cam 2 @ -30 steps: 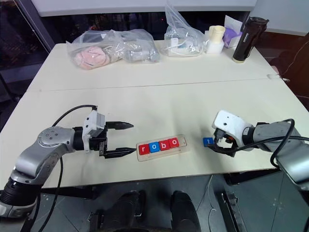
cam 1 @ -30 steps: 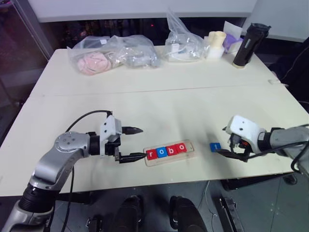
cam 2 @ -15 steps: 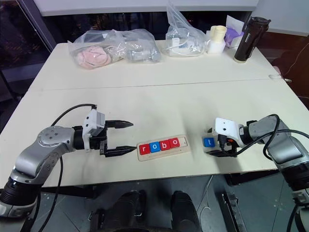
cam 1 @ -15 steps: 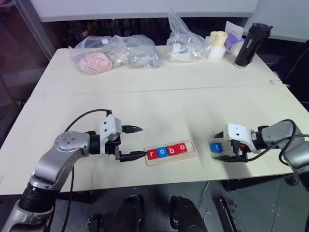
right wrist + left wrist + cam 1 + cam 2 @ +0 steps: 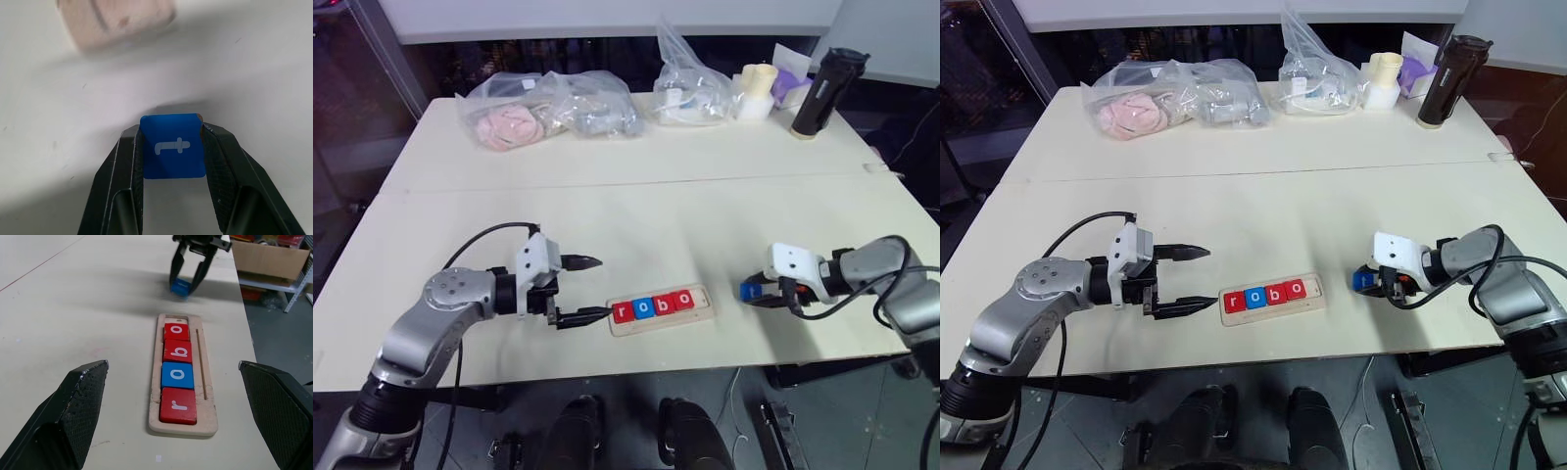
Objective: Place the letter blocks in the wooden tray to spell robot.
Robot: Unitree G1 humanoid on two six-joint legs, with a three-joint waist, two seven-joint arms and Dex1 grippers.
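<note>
cream table (image 5: 636, 196) | left gripper (image 5: 589, 289) jaws released | right gripper (image 5: 172, 147) grasping blue t block (image 5: 172, 146)

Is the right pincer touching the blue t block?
Touching. In the right wrist view, both fingers of the right pincer press flush against opposite sides of the blue t block, with no gap visible.

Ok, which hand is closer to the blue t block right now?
Right. The right hand is closed on the blue t block; the left hand sits open just off the wooden tray's r end.
</note>
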